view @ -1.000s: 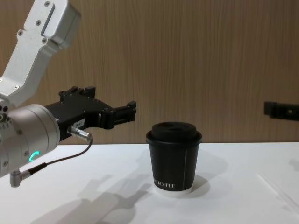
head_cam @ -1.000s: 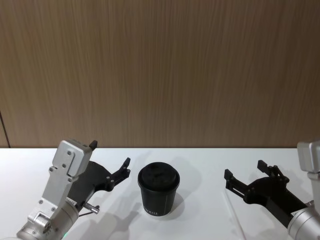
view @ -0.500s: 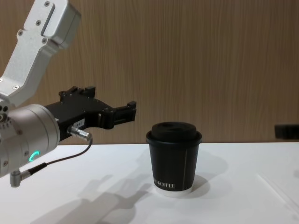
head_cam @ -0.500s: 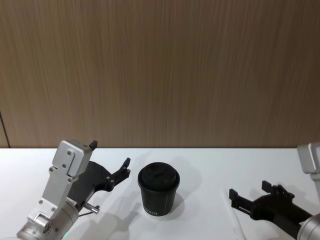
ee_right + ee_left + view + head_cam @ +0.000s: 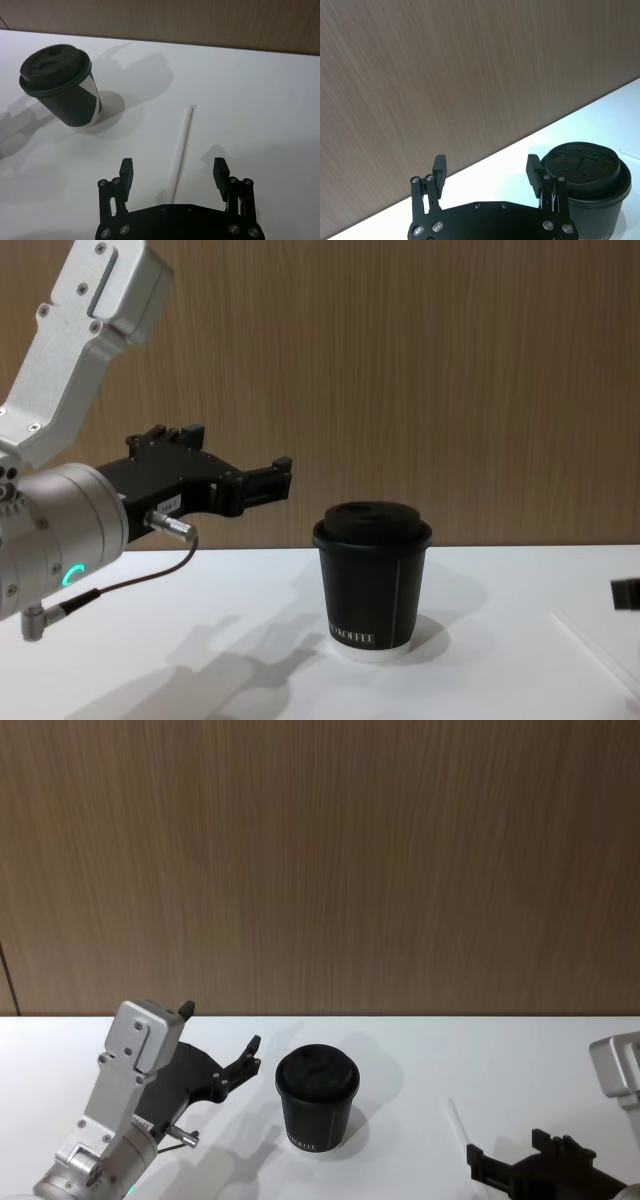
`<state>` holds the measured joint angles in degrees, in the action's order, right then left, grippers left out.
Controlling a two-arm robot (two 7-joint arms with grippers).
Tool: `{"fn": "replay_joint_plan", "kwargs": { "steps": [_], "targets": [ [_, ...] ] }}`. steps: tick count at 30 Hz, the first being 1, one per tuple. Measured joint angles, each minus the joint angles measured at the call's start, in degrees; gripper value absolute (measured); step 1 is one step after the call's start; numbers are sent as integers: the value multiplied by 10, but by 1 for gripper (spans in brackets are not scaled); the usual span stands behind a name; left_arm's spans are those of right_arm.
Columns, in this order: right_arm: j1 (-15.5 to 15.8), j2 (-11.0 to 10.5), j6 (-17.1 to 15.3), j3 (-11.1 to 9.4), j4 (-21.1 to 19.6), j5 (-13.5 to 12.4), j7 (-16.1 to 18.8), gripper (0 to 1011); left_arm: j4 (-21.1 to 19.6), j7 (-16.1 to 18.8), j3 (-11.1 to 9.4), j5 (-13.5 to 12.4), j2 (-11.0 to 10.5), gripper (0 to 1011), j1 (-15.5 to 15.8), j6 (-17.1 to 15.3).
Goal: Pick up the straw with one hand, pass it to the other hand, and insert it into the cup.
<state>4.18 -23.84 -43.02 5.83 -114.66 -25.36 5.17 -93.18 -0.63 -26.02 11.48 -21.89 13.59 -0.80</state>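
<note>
The white straw lies flat on the white table, right of the cup, a black paper cup with a domed black lid and a white base rim. My right gripper hangs open low above the straw's near half, one finger on each side and touching nothing. In the head view it sits at the bottom right, with the straw's far end showing beyond it. My left gripper is open and empty, held in the air just left of the cup, and also shows from the side.
A wood-panelled wall closes off the far edge of the table. The black cable and silver plug of my left wrist hang well left of the cup. Bare table lies in front of the cup and to its right.
My right gripper has dropped lower and drawn back toward the near edge, coming over the straw. The left arm, the cup and the straw have not moved.
</note>
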Motion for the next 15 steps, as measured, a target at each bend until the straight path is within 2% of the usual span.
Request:
{"fn": "replay_joint_plan", "kwargs": {
  "steps": [7,15],
  "targets": [
    [6,-2,-11,1,1,3,-1,1001,0,0,0,0,0,1000,0,0],
    [7,-10,-13,12,9,16,3,1001,0,0,0,0,0,1000,0,0]
  ]
}}
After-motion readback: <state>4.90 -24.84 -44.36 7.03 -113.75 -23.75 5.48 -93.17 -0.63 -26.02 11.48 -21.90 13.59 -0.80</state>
